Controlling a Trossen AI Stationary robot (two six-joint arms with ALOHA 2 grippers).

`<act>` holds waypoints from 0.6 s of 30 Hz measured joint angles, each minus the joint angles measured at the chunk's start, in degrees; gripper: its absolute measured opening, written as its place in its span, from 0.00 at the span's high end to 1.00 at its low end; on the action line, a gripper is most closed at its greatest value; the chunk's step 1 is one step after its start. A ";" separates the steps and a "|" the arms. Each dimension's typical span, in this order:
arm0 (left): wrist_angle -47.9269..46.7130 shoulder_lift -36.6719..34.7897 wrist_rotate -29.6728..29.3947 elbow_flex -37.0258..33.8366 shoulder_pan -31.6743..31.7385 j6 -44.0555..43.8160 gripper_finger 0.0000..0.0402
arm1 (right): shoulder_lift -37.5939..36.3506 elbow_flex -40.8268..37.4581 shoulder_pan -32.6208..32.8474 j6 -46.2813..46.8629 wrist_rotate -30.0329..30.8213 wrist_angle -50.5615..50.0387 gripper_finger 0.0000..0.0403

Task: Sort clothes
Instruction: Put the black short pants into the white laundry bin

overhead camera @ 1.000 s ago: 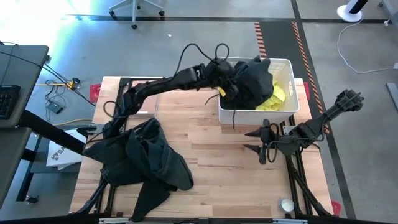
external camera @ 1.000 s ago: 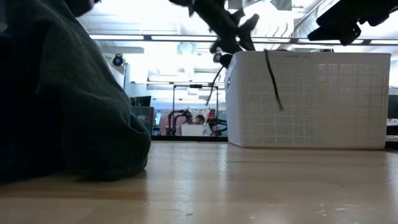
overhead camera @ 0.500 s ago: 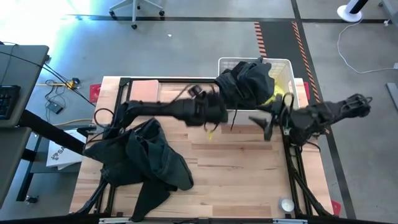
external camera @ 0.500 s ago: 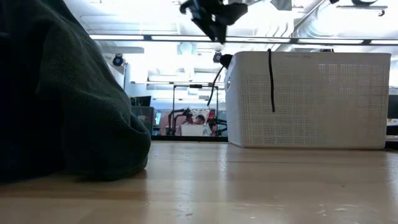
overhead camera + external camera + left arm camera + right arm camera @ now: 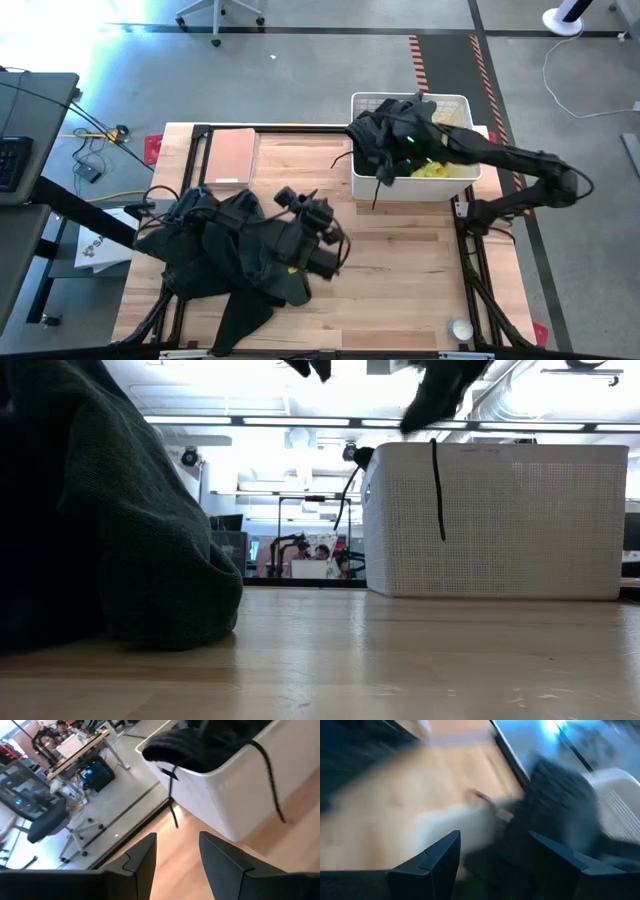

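A white lattice basket (image 5: 460, 100) stands at the table's far right. A black garment (image 5: 400, 125) is heaped in it and spills over its left rim, above a neon yellow garment (image 5: 440, 168). A thin black cord (image 5: 437, 490) hangs down the basket's front wall. A pile of dark clothes (image 5: 230, 250) lies on the table's near left, and it also shows in the low view (image 5: 100, 510). My left gripper (image 5: 330, 240) is open and empty above the pile's right edge. My right gripper (image 5: 375, 150) is open over the black garment at the basket's left end.
A flat tan board (image 5: 228, 155) lies at the table's far left. A small white round thing (image 5: 460, 328) sits at the near right corner. Bare wood lies between the pile and the basket.
My left gripper has drawn back from the basket toward the table's near left and now hangs over the dark pile. My right gripper has swung from the table's right middle toward the far edge, over the basket. The black garment stays in the basket.
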 joint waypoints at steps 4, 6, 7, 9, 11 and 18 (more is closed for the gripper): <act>0.05 0.01 0.42 -2.58 -2.74 -4.48 0.64 | 3.96 0.78 -9.22 -2.53 -2.82 -0.79 0.45; -0.07 0.02 0.36 -3.73 -3.43 -6.17 0.64 | 6.28 0.79 -13.29 -2.72 -6.58 -3.40 0.45; -0.11 0.00 0.29 -4.38 -3.65 -7.12 0.64 | 7.51 0.73 -14.97 -2.78 -7.58 -5.21 0.45; 0.02 0.02 0.38 -5.13 -4.01 -8.28 0.64 | 9.62 0.66 -18.06 -2.76 -7.80 -8.96 0.45; -0.09 0.03 0.45 -5.55 -4.11 -9.08 0.64 | 11.71 0.71 -20.78 -2.76 -7.48 -11.93 0.45; -0.08 0.03 1.23 -5.69 -3.89 -8.20 0.64 | 16.43 -5.85 -26.23 -3.32 -7.19 -15.30 0.45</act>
